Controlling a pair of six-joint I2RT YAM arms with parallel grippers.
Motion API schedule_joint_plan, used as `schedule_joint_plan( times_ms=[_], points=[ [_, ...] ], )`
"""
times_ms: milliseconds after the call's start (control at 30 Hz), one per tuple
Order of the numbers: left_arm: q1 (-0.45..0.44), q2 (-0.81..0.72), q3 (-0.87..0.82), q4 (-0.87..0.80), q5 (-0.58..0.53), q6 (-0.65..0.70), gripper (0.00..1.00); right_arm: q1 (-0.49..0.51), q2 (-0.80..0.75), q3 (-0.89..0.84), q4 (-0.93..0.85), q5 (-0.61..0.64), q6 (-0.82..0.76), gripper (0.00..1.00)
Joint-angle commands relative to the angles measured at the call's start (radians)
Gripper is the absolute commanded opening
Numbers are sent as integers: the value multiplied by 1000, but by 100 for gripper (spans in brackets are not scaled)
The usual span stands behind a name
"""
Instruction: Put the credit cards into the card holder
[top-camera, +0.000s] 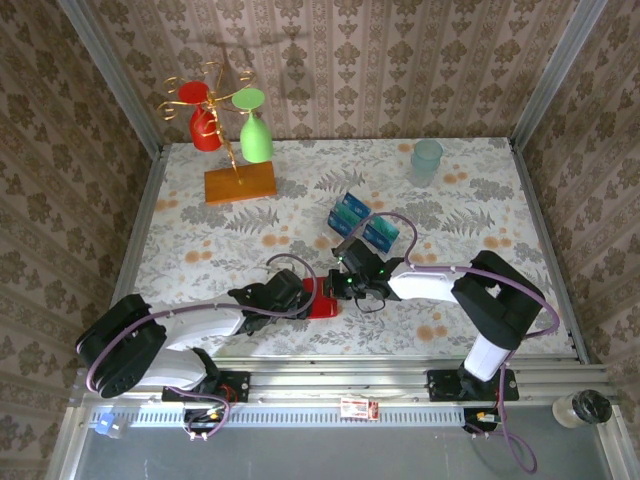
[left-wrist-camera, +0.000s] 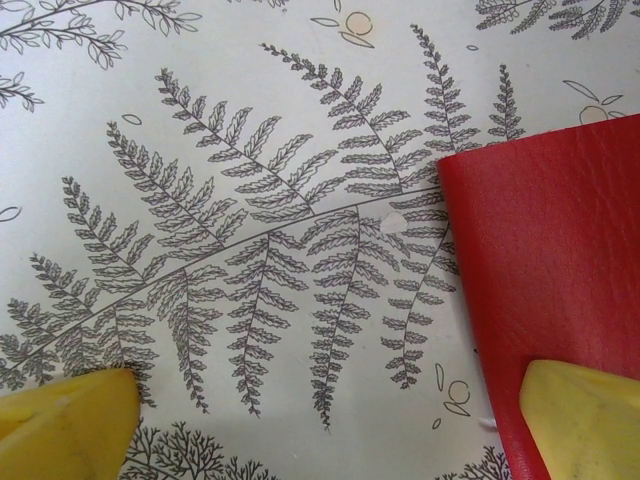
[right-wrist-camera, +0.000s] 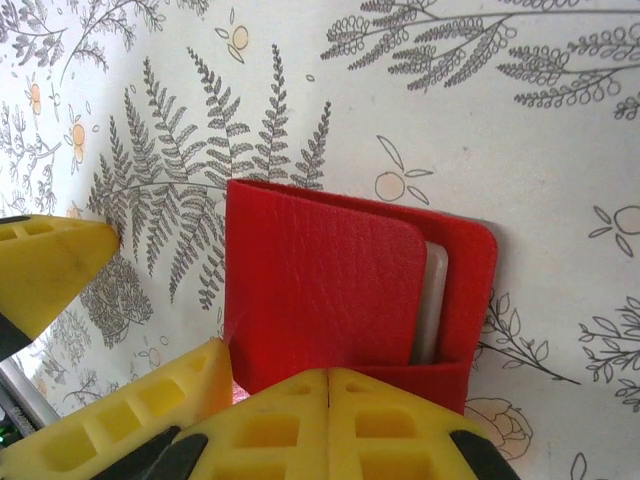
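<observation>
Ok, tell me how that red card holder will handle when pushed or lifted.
The card holder looks thin and leather-grained, so it probably flexes. Lying flat on the table, it should slide, not roll. Its front layer gapes at one side, so lifting one edge may open it.

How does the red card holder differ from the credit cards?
The card holder is red; the credit cards are blue. The card holder is a single piece near the front; the credit cards are several, farther back. Both are small and rectangular.
</observation>
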Motion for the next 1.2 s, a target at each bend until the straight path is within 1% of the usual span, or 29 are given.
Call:
schedule_joint_plan(
  times_ms=[0, 533, 767, 933, 1167],
  points=[
    [-10, 57, -21, 13, 94, -7, 100, 0, 11, -25, 19, -24, 20, 0],
    [-24, 48, -10, 13, 94, -11, 100, 28, 69, -13, 24, -15, 21, 0],
    [-27, 52, -12, 12, 92, -13, 100, 43, 46, -82, 45, 22, 19, 0],
    [-28, 53, -10, 10, 92, -13, 100, 49, 31, -111, 26, 64, -5, 0],
    [-30, 68, -9, 10, 91, -13, 100, 39, 5, -57, 12, 42, -12, 0]
  ],
)
